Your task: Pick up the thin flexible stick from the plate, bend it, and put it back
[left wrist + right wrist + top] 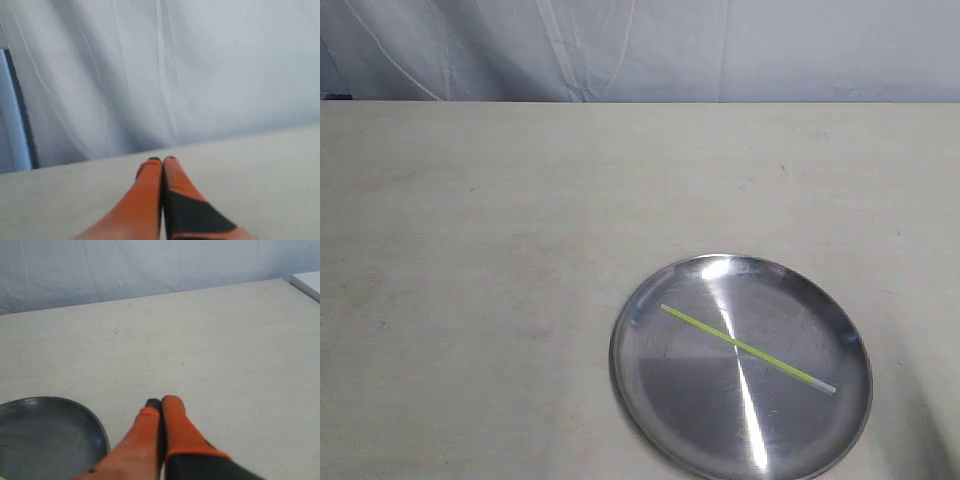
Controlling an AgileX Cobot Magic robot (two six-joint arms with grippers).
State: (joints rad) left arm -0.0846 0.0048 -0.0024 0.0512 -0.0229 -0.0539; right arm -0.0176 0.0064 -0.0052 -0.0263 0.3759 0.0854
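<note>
Since the stick (pixel 748 349) lies untouched on the plate (pixel 665 430), straight and slanting across its middle, the step in hand looks to be the first reach and pickup. The plate sits toward the near right corner of the bench (pixel 470 250), well away from the far edge by the curtain (pixel 620 50). Done well, I judge, the left claw would take the green end, which points toward the bench's left edge, and the right claw the pale tip. Each should spread only a little, come down steeply and pinch the rod just inside its end, since so thin a thing on shiny metal will likely skid or roll under a flat approach. Bending wants both ends held firm.

The left claw (pixel 163 161) has its orange fingers (pixel 150 185) pressed together, holding nothing, above bare bench and aimed at the curtain; the plate is outside its view. The right claw (pixel 161 402) is likewise pressed together and empty, above bare bench just beside the plate's rim, touching neither plate nor stick.
</note>
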